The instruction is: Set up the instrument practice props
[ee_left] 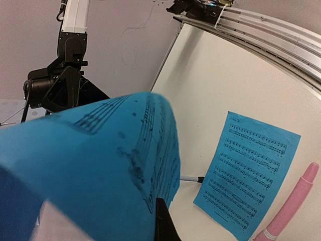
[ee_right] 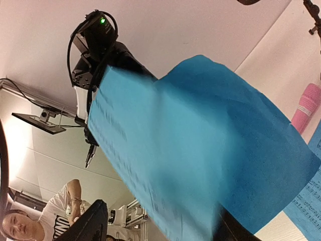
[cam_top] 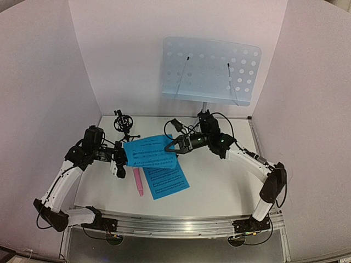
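Blue is filling both wrist views: one bright blue sheet-music page (cam_top: 149, 153) is hanging above the table (cam_top: 225, 186), its printed staves showing and its surface bowing as it spans the gap between the two arms. The left gripper (cam_top: 122, 163) is pinching the page's left edge, jaws pressed together on the paper. The right gripper (cam_top: 173, 146) is sitting at the opposite corner with its jaws spread, a dark finger (ee_right: 90, 223) on either side of the sheet and a wide gap between them.

Below, the second page (cam_top: 169, 183) is lying flat on the table, and from above the raised one is overlapping its upper part. The pink microphone (cam_top: 137, 182) is lying just beside that flat page's left edge. The black tripod mic holder (cam_top: 123, 123) is standing upright at the back left. The music stand (cam_top: 211, 68), pale blue and dotted with round holes, is rising at the back on a silver post, with two thin arms lying across its tilted face.
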### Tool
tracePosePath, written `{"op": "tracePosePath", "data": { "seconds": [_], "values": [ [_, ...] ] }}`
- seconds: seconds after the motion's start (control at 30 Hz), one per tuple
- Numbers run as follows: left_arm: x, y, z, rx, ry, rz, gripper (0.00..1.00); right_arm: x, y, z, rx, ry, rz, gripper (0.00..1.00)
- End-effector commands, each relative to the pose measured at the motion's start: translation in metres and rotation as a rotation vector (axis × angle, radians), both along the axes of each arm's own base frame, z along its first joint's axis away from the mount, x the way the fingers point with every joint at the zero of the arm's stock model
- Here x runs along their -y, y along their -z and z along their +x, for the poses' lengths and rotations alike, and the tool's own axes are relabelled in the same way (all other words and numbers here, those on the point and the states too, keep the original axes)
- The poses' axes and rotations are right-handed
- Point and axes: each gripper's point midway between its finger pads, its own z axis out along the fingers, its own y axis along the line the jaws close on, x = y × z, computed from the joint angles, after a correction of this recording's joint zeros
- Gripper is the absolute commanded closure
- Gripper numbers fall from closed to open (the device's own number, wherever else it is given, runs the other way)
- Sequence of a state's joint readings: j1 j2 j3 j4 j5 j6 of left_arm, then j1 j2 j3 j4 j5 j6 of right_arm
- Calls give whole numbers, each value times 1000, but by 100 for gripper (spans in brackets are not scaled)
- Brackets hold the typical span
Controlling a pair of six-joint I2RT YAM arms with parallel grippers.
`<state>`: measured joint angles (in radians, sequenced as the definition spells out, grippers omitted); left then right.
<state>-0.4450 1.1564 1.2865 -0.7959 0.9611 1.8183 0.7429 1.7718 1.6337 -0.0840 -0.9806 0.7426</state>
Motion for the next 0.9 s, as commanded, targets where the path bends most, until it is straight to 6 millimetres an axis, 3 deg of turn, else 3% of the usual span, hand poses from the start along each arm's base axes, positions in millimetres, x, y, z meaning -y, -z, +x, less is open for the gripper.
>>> {"op": "tracePosePath", "data": {
  "seconds": [0.0,0.2,0.33,0.57,0.87],
  "values": [
    [2,-5,2,22,-10,-9,100,0,-23,-11,72,-57,91,38],
    [5,-18,12,-105,-85,-50,100,5,-37,-14,134,-33,121,46],
    [11,-41,30,-297,-201,-109,100,10,-37,-17,142,-30,122,72],
    [8,-33,27,-428,-247,-90,100,21,-62,-23,219,-29,169,98],
    [8,-20,27,-642,-318,-66,100,45,-100,-26,348,21,233,100]
  ]
}}
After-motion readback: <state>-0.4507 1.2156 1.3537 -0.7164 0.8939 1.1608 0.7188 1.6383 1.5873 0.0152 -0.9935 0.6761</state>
